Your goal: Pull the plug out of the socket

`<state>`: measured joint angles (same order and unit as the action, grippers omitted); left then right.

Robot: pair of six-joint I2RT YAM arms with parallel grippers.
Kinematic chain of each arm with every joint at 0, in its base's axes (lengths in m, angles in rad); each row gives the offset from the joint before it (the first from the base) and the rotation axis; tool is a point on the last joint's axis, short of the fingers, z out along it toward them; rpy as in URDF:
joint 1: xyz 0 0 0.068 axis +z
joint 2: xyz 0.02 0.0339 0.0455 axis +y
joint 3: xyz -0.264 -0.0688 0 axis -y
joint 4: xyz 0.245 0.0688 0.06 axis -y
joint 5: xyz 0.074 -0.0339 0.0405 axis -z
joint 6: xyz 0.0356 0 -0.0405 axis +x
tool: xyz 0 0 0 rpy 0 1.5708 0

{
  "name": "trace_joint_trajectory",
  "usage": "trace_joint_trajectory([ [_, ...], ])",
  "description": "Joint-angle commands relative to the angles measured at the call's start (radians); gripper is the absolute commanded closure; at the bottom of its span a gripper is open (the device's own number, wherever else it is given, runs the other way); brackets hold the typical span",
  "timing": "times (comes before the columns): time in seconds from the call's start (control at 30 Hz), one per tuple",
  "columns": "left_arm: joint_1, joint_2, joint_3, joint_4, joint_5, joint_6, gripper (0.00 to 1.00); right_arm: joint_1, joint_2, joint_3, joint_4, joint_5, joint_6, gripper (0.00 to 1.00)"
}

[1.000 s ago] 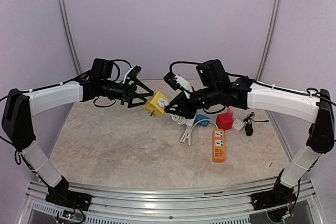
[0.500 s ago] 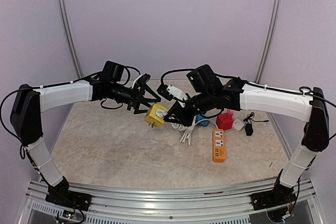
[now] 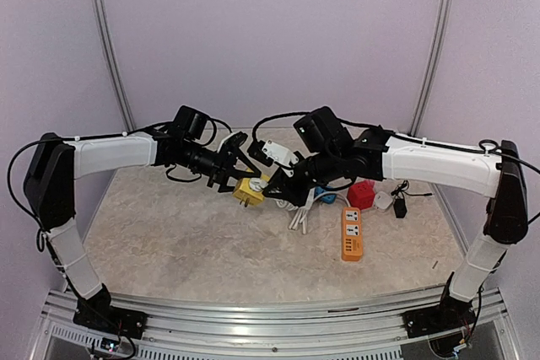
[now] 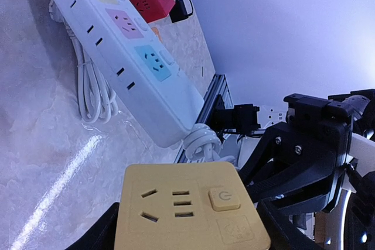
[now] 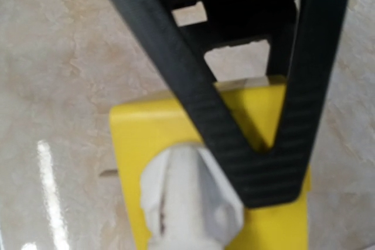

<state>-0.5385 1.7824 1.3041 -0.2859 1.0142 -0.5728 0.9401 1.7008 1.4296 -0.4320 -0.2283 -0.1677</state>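
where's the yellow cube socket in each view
top external: yellow plastic cube socket just left of centre.
left wrist: socket at bottom centre, outlet face showing.
right wrist: socket at lower centre, white round plug in it.
shared landmark: beige marbled tabletop, in all three.

Just past the middle of the table (image 3: 169, 233), toward 12 o'clock, the cube socket (image 3: 246, 192) is between the fingers of the left gripper (image 3: 239, 181), which reaches in from its 10 o'clock. The plug (image 3: 268, 191) stands at its 3 o'clock, in the right gripper (image 3: 280, 190). The long power strip (image 4: 117, 39) lies beyond the socket beside a coiled cord (image 4: 94, 89); at the socket's 4 o'clock lies the short power strip (image 3: 351, 233), with the second cube (image 3: 361, 195) at its 12 o'clock and the small adapter (image 3: 400, 206) at that cube's 3 o'clock.
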Motion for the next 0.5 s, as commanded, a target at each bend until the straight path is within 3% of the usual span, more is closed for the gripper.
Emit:
trace_joint_trajectory([
  [0.0,-0.011,0.019,0.017,-0.015,0.030,0.000,0.45,0.008,0.013,0.045,0.031,0.072,-0.006,1.00],
  [0.2,-0.011,0.008,0.000,-0.026,-0.006,0.016,0.65,0.008,0.020,0.034,0.052,0.125,0.037,1.00],
  [0.47,-0.028,-0.050,-0.025,-0.035,-0.149,0.115,0.73,0.007,0.022,0.012,0.093,0.108,0.110,1.00],
])
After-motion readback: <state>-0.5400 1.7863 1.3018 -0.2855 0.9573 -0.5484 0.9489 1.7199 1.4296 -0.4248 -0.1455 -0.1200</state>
